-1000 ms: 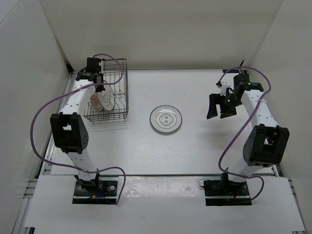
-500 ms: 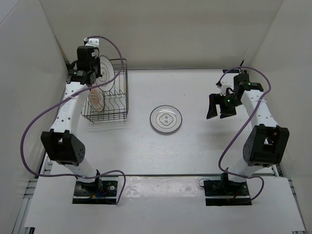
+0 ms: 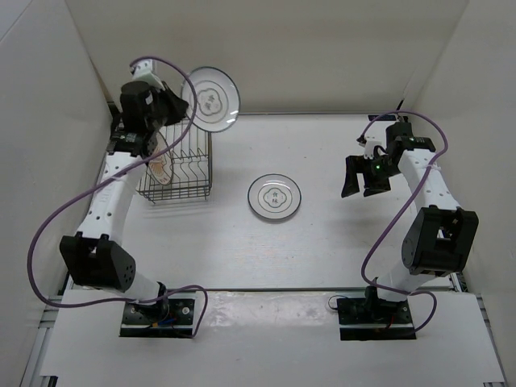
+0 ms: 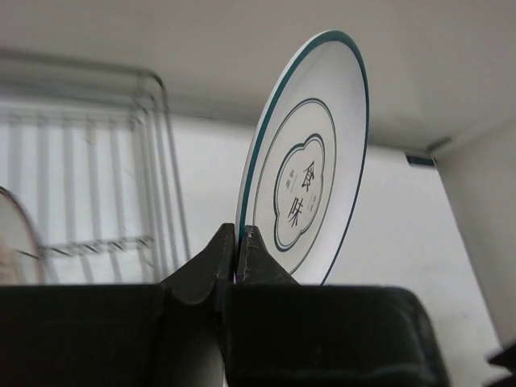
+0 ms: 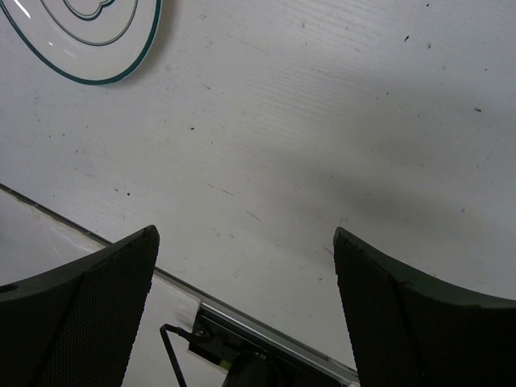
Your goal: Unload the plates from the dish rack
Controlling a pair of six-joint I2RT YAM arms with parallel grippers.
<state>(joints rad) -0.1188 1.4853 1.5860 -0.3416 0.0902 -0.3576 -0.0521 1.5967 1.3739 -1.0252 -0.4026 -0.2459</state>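
A white plate (image 3: 210, 99) with dark green-grey rings is held by its rim in the left pincer (image 4: 236, 242), whose fingers are pressed shut on the edge. The plate is held in the air above the far end of the dish rack (image 3: 205, 161), apart from the wires. It stands on edge, rising away from the fingertips with a slight tilt, and its decorated face is turned towards the overhead camera. At its centre, two Chinese characters, seemingly 食味, are framed by a lobed outline.

A plate with an orange-brown centre (image 3: 160, 167) is seen propped on edge at the left side of the rack, whose long axis runs from near to far along the left side of the table (image 3: 322, 242).

A second ringed white plate (image 3: 274, 197) lies flat, face up, near the middle of the table; its centre mark also seems to read 食味.

The right pincer (image 5: 245, 234) is held wide apart over bare table to the right, with nothing between its fingers.
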